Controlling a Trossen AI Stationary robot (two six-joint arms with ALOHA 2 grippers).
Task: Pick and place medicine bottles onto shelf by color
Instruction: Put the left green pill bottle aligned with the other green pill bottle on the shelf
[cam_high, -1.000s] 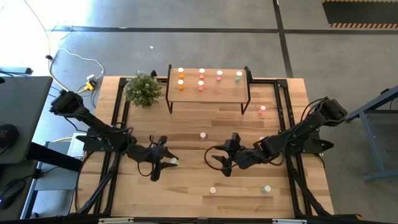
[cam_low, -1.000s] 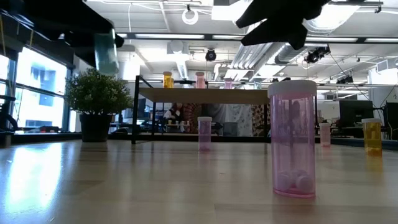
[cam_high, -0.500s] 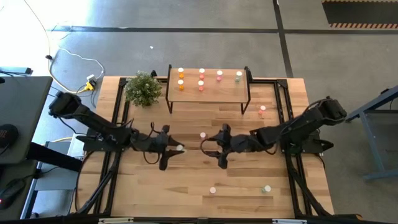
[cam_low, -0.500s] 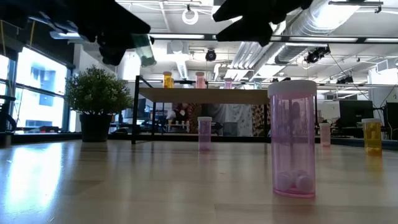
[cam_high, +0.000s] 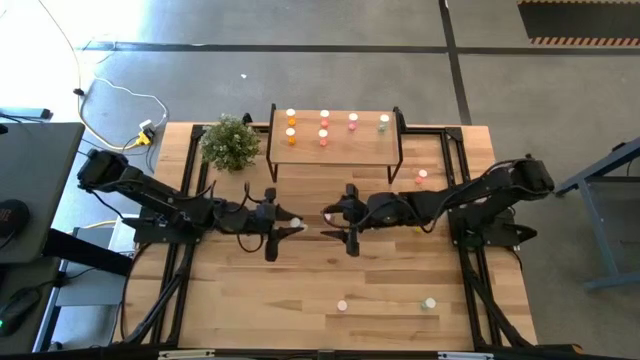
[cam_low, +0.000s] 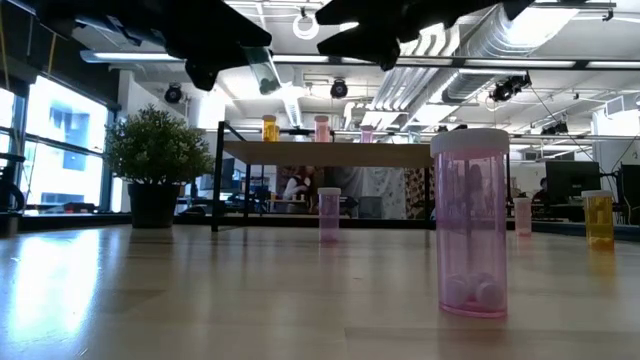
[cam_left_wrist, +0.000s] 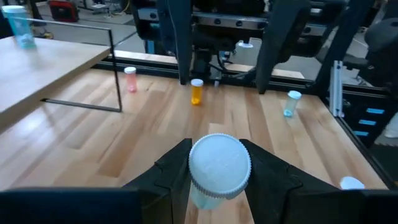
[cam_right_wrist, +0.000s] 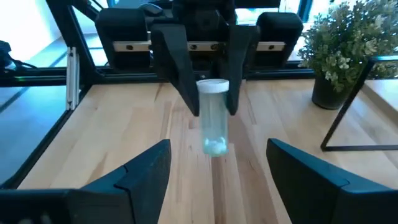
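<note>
A pale green medicine bottle (cam_right_wrist: 214, 124) with a white cap (cam_left_wrist: 219, 163) hangs in the air over the middle of the table, and my left gripper (cam_high: 283, 223) is shut on it. My right gripper (cam_high: 335, 222) stands open right opposite, facing it, with its fingers (cam_right_wrist: 146, 174) wide apart and nothing between them. The bottle shows high up in the low view (cam_low: 263, 70). The shelf (cam_high: 335, 145) stands at the far edge with several orange, pink and green bottles on its top. My left gripper pinches the bottle's upper body just under the cap (cam_right_wrist: 215, 102) between its two fingers (cam_right_wrist: 184, 74). The fingers come nearly level from the table's left. The bottle is lifted clear of the table, cap up and a little tilted, with its body hanging below the fingers.
Loose bottles stand on the table: pink ones (cam_high: 421, 177) (cam_high: 342, 305), a green one (cam_high: 429, 303) near the front right, an orange one (cam_left_wrist: 196, 91) under the right arm. A potted plant (cam_high: 230, 142) stands left of the shelf. A large pink bottle (cam_low: 470, 225) is close to the low camera.
My left gripper has carried the bottle up and toward the table's far edge and middle. My right gripper has swung toward the far edge and left, rolling as it went, and now faces the left gripper and the bottle.
</note>
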